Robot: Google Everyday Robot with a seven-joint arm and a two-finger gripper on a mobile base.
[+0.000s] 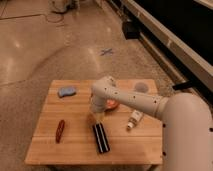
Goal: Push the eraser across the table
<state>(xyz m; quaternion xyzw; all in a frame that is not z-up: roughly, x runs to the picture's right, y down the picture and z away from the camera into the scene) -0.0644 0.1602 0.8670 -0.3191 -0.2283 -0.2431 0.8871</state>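
The eraser (pixel 100 137), a small black block with a pale lengthwise stripe, lies near the front edge of the light-wood table (pixel 75 147). My white arm reaches in from the right and bends down over the table's middle. My gripper (pixel 95 116) hangs just behind the eraser's far end, close to it. An orange bowl (pixel 112 104) sits right behind the gripper, partly hidden by the arm.
A pale blue lumpy pad (pixel 67 91) lies at the back left. A red pen-like stick (pixel 60 130) lies at the front left. A small white bottle (pixel 134 119) lies right of the bowl. A grey round thing (pixel 141 87) sits at the back right.
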